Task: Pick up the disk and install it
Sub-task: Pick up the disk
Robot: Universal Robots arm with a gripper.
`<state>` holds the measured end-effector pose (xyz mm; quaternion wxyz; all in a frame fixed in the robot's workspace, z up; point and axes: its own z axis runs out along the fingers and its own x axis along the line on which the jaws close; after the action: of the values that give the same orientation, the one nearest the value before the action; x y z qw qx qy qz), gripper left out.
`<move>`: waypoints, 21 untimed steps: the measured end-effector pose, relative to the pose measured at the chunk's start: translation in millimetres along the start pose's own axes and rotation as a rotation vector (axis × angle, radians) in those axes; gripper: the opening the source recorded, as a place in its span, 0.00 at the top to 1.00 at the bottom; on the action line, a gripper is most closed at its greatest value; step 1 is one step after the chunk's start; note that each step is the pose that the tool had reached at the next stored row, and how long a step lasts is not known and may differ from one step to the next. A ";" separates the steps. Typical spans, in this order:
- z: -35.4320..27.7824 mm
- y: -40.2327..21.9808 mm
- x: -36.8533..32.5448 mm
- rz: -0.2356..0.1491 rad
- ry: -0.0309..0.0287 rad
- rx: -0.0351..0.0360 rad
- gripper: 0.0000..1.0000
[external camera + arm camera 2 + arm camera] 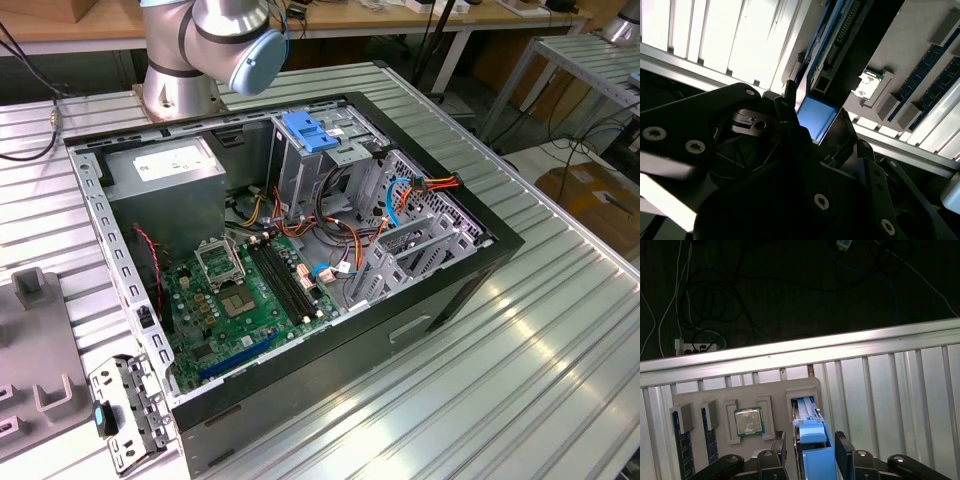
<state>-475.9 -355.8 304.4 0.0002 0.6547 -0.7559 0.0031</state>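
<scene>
The disk sits in a slot at one end of the grey tray, just beside the chip. The tray lies near an edge of the desk, outside the open case. The end effector is right at the disk and straddles its near blue end; the disk's long axis runs straight away from it, square to that desk edge, with no sideways offset showing, though I cannot tell whether it is spread or already pinching the disk.
</scene>
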 end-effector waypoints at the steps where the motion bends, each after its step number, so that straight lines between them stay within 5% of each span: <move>1: 0.6 0.1 -0.5 -0.002 -0.0001 0.0008 0.49; 7: 3.6 0.2 -1.1 -0.067 -0.0015 0.0089 0.49; 18: 8.4 1.8 -0.9 -0.074 -0.0018 0.0120 0.49; 21: 8.8 1.8 -0.9 -0.074 -0.0018 0.0120 0.56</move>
<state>-477.5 -354.6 295.6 -0.0044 0.6822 -0.7312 0.0070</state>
